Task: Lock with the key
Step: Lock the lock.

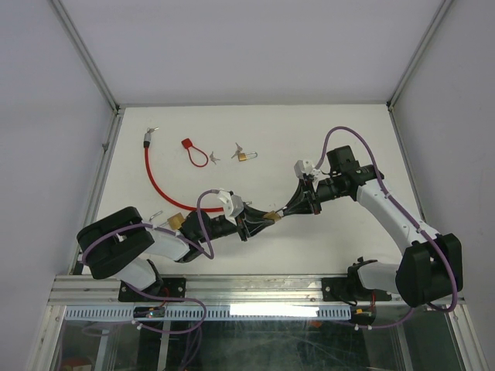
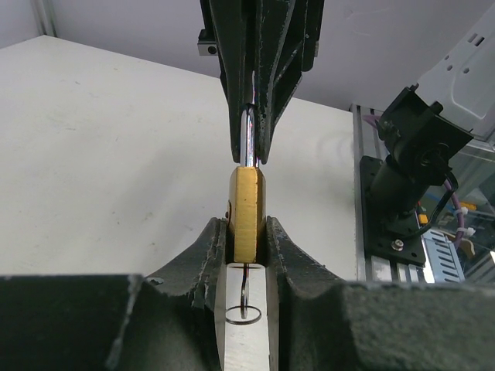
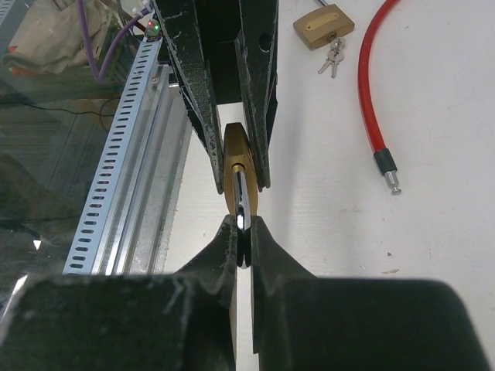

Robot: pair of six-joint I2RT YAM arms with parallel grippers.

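A brass padlock point(image 1: 271, 216) hangs above the table between my two grippers. My left gripper point(image 2: 247, 238) is shut on its brass body point(image 2: 247, 209), one finger against each flat side. A thin key point(image 2: 244, 284) with a wire ring point(image 2: 246, 313) sticks out of the lock's underside, between the left fingers. My right gripper point(image 3: 242, 232) is shut on the chrome shackle point(image 3: 240, 197), coming from the opposite side. In the top view the two grippers, left point(image 1: 259, 219) and right point(image 1: 286, 209), meet tip to tip near the table's middle.
A second brass padlock point(image 1: 175, 220) with keys point(image 3: 332, 58) lies by the left arm. A red cable lock point(image 1: 158, 182) curves across the left side. At the back lie a red-tagged lock point(image 1: 193, 151) and a small padlock point(image 1: 244, 156) with keys. The metal rail point(image 3: 124, 154) runs along the near edge.
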